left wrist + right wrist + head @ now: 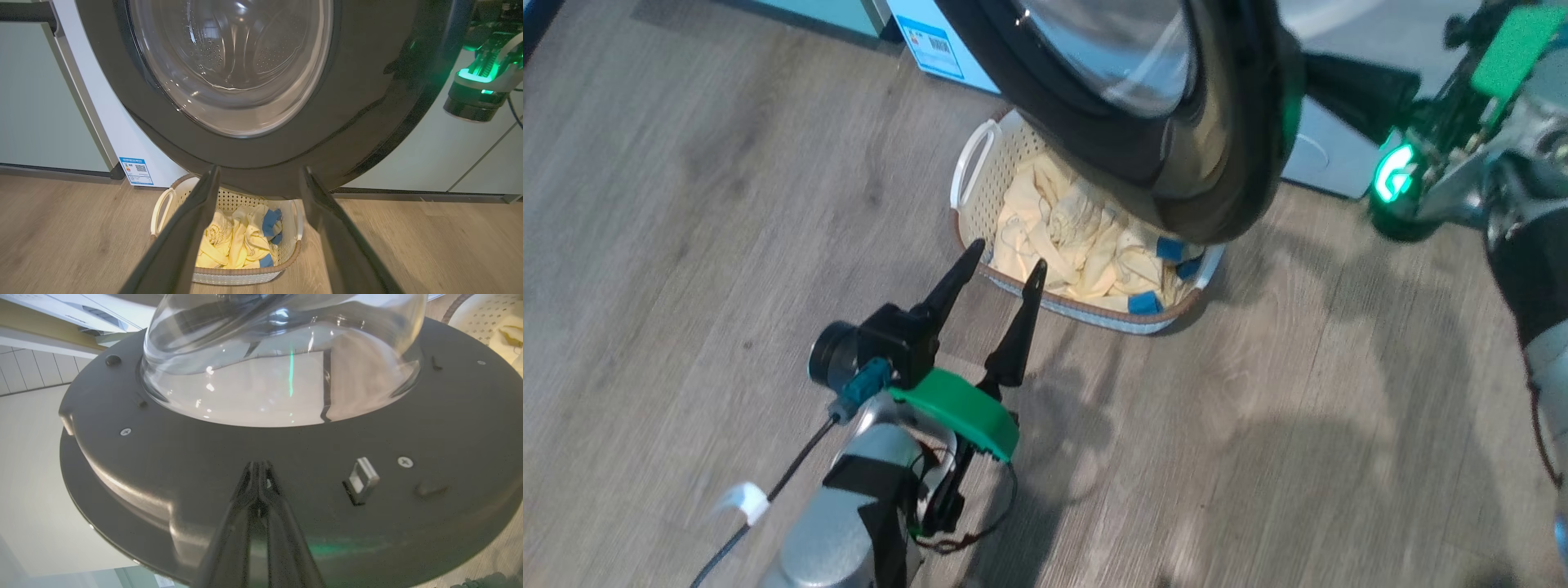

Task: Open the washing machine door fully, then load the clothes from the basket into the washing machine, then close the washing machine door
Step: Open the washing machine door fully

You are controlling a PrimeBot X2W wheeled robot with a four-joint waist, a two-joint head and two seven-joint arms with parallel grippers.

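Note:
The washing machine door (1217,122), a black ring around a glass bowl, stands partly swung out over the basket (1005,155). Pale yellow clothes (1070,237) with blue patches lie in the basket. My left gripper (1007,255) hovers open just in front of the basket's near rim, holding nothing. In the left wrist view its fingers (204,212) frame the basket (245,277) and clothes (237,241) below the door (367,102). My right gripper (1311,72) reaches to the door's rim from the right. It is shut, tips (259,465) against the door's inner face (163,457).
The white washing machine (106,114) with a blue sticker (137,170) stands behind the basket. Pale green cabinet panels (36,102) flank it on the left, pale panels (449,155) on the right. A metal latch hook (361,482) sticks out of the door. Wood floor (1258,449) spreads around.

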